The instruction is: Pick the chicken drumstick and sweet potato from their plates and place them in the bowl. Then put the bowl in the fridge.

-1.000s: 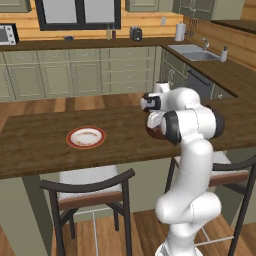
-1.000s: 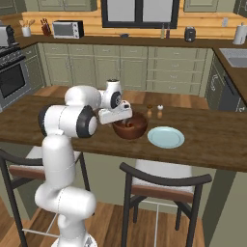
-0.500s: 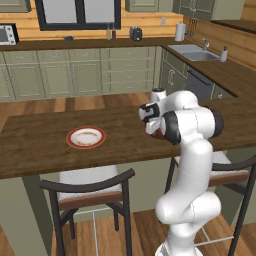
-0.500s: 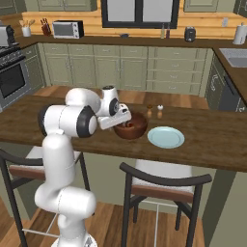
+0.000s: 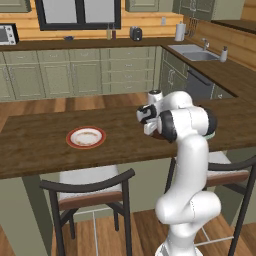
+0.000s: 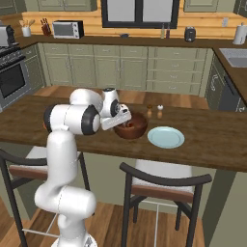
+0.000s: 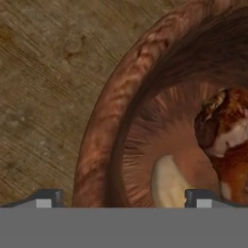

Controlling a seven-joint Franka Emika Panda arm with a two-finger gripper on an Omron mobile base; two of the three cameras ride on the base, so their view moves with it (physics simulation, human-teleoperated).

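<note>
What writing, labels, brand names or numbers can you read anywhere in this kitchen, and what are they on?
None: no readable text shows in any view.
Microwave: front panel too small and blurred to show any lettering.
Bowl, red-rimmed plate, blue plate: plain, no markings.
Small shakers and countertop jars: no label can be made out.

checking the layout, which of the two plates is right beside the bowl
The pale teal-blue plate: it lies just next to the dark brown bowl on the counter. The red-rimmed white plate sits apart, on the other side of the arm.
</note>
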